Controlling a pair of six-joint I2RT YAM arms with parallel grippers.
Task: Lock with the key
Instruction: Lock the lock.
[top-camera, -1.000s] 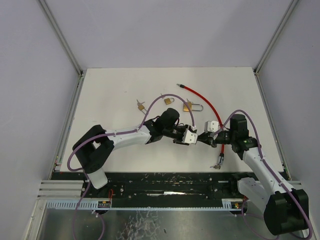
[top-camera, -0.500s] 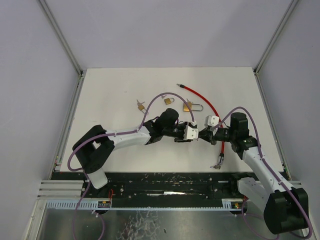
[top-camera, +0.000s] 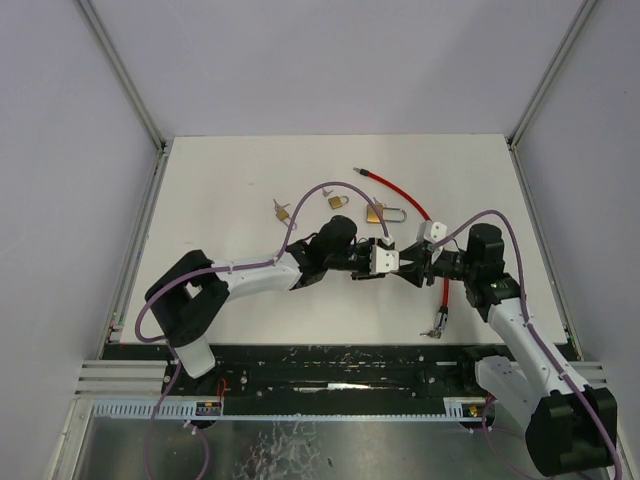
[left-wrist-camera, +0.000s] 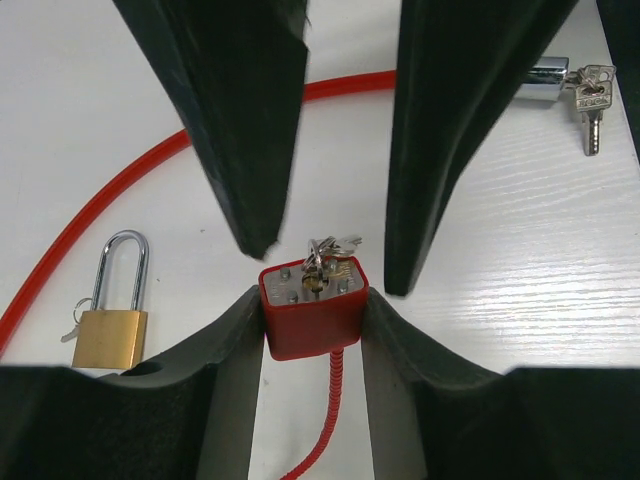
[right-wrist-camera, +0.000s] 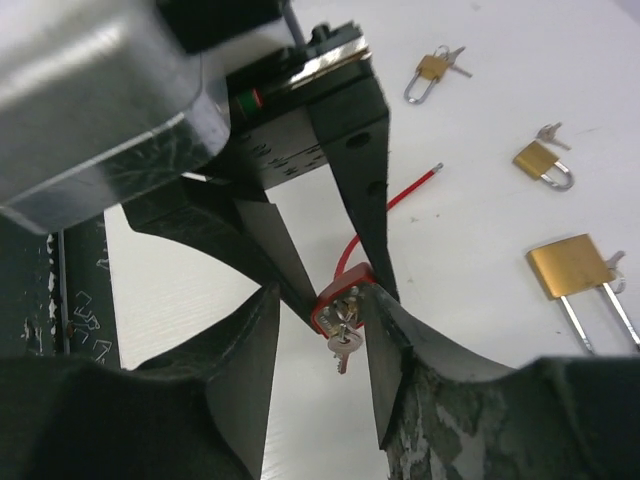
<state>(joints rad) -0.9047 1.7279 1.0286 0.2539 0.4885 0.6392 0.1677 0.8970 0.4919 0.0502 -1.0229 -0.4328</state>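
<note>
My left gripper (left-wrist-camera: 312, 318) is shut on the red lock body (left-wrist-camera: 311, 311) of a cable lock and holds it above the table. A small silver key (left-wrist-camera: 331, 251) sticks out of the lock's face, with a second key hanging from its ring (right-wrist-camera: 343, 345). The right gripper (right-wrist-camera: 322, 312) faces the left one, and its jaws stand open on either side of the key. Its right finger (right-wrist-camera: 402, 335) is close to the lock's edge, and its left finger (right-wrist-camera: 245, 360) is clear of the key. In the top view the two grippers meet at mid-table (top-camera: 398, 260).
Another lock's red cable (top-camera: 415, 205) curves from the far middle of the table down to its metal end with keys (top-camera: 436, 327). Three brass padlocks lie beyond the grippers: a large one (top-camera: 384, 213), a small one (top-camera: 339, 201) and another small one (top-camera: 281, 210).
The right gripper, shut around the key before, has opened. Both grippers have drifted a little away from the bases, and the right wrist has turned.
</note>
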